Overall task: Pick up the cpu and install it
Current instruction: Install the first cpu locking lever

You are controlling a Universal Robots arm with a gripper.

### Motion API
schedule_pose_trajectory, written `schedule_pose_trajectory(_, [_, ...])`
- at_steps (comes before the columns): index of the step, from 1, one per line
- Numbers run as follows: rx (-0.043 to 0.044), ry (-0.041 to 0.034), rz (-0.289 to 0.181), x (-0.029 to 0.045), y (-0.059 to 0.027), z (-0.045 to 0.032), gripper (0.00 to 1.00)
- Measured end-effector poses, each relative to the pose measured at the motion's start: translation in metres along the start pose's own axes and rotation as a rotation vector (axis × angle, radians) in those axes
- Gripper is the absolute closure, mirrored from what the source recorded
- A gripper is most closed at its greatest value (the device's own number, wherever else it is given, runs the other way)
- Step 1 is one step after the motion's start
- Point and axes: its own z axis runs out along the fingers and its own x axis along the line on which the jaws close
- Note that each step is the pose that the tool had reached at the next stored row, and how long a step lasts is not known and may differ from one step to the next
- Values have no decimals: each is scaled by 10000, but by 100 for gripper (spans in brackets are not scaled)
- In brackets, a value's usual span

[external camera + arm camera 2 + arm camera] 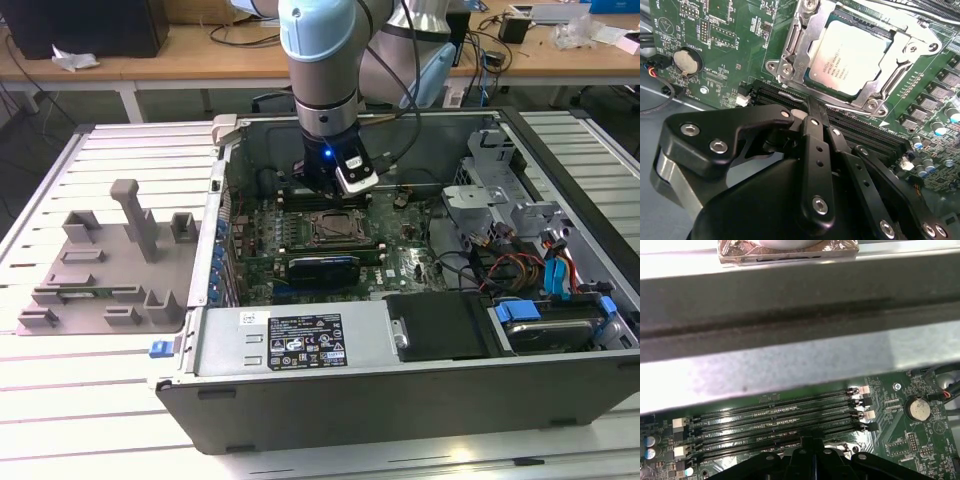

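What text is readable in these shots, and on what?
None can be quoted.
Silvery square cpu in the metal socket frame: faint print lines, too blurred.
White label on the grey metal power-supply box: print and marks, too small.
Green motherboard: white silkscreen, too small.
Round silver coin battery: stamping blurred.

From my station I see a pale metal table (90,420), its top made of long slats, carrying the whole setup. An open computer case (400,400) lies flat on it with its side panel off, covering the middle and the exterior view's right. On the exterior view's left, just beside the case, a grey plastic tray (110,270) with upright posts sits flat on the slats; I cannot tell whether they touch.
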Motion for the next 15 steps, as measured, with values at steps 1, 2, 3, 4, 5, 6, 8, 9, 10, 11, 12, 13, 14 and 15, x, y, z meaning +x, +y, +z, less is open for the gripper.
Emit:
schedule_pose_trajectory(1, [0,2,-8,0,0,0,89])
schedule_pose_trajectory(2, [-1,4,-16,0,0,0,89])
schedule_pose_trajectory(3, [-1,3,-9,0,0,0,89])
schedule_pose_trajectory(4, [5,-10,57,0,0,0,89])
schedule_pose_trajectory(5, [15,-28,144,0,0,0,89])
schedule_pose_trajectory(6, [30,-57,290,0,0,0,89])
schedule_pose_trajectory(8, [51,-96,487,-1,2,-9,89])
schedule_pose_trajectory(9, [64,-122,614,-2,6,-21,89])
schedule_pose_trajectory(10, [71,-136,683,-3,7,-27,89])
schedule_pose_trajectory(11, [83,-162,810,-4,9,-34,89])
schedule_pose_trajectory(12, [91,-178,889,-2,9,-35,89])
schedule_pose_trajectory(13, [96,-185,930,5,10,-36,89])
schedule_pose_trajectory(14, [103,-196,982,27,15,-37,89])
schedule_pose_trajectory(15, [105,-200,1002,41,23,-37,89])
